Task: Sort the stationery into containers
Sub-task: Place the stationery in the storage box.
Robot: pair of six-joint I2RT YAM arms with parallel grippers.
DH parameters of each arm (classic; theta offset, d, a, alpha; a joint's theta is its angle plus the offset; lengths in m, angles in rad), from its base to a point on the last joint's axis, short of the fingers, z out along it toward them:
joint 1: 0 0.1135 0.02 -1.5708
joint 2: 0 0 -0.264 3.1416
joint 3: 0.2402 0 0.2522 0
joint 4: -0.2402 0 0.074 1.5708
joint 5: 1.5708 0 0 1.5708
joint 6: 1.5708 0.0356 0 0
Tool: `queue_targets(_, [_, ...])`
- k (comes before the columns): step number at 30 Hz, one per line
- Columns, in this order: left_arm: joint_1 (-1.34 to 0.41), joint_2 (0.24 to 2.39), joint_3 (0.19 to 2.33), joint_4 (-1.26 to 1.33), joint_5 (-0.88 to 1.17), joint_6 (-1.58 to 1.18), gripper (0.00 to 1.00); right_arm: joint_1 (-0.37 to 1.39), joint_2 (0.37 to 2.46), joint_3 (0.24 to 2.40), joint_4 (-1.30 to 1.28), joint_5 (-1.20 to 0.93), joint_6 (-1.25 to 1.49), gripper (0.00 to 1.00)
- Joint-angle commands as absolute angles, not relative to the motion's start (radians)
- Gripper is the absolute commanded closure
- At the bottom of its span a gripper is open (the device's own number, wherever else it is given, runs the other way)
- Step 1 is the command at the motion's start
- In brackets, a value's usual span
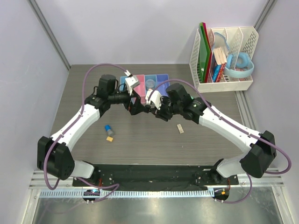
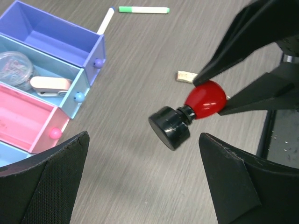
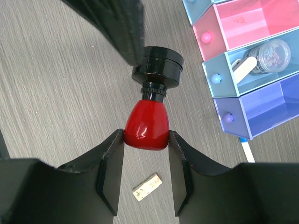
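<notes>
- The red-black piece (image 3: 146, 123) is held just in front of the row of bins (image 3: 261, 105). The right gripper (image 3: 146, 140) has its fingers (image 3: 112, 172) closed narrow on the red bulb, and the black cap points away from them.
- The cap is clear of the bench (image 2: 140, 56).
- The left gripper (image 2: 145, 182) has its fingers (image 2: 46, 182) spread wide, one on either side of the piece and gripping nothing. They show large in the left wrist view.
- In the right wrist view, one left finger overlaps the edge of the cap; contact cannot be judged.
- In the top view the piece is hidden where the two grippers meet, and the left wrist covers part of the row.
- In the row, the light-blue bin (image 2: 76, 84) next to the violet-blue bin (image 2: 51, 37) holds a clear round case (image 2: 14, 70) and a pale oblong eraser (image 2: 49, 84). The case holds paper clips.
- The light-blue bin at the far end of the row is cut off by the frame in both wrist views.
- A beige eraser (image 2: 187, 76) lies on the bench farther from the row than the piece, partly hidden behind a right finger.
- Two white pens lie beside the violet-blue end of the row: a blue-tipped pen (image 2: 106, 19), its lower end hidden by the bin, and a green-capped pen (image 2: 143, 9) beyond it.
- A blue-capped cylinder (image 1: 108, 129) and a tiny yellow piece (image 1: 110, 138) lie well apart from the row, too small to detail.
</notes>
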State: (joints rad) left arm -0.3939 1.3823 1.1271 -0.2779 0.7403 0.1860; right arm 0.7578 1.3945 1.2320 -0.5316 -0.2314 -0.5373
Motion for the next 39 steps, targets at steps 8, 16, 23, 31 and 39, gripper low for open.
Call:
queue_targets(8, [-0.399,1.424,1.123,-0.183,0.641,0.166,0.0,0.775,1.356,1.247,-0.503,-0.261,-0.511,0.64])
queue_targets(16, [-0.399,1.43,1.117,-0.181,0.643,0.166,0.0,0.776,1.342,1.255,-0.503,-0.264,-0.506,0.65])
queue_targets(23, [-0.399,1.43,1.114,-0.181,0.667,0.158,0.0,0.776,1.348,1.278,-0.503,-0.271,-0.5,0.65])
queue_targets(31, [-0.4,1.433,1.108,-0.183,0.68,0.16,0.0,0.778,1.353,1.296,-0.497,-0.278,-0.494,0.66])
queue_targets(39, [-0.399,1.439,1.108,-0.186,0.692,0.158,0.0,0.776,1.355,1.313,-0.494,-0.287,-0.489,0.67])
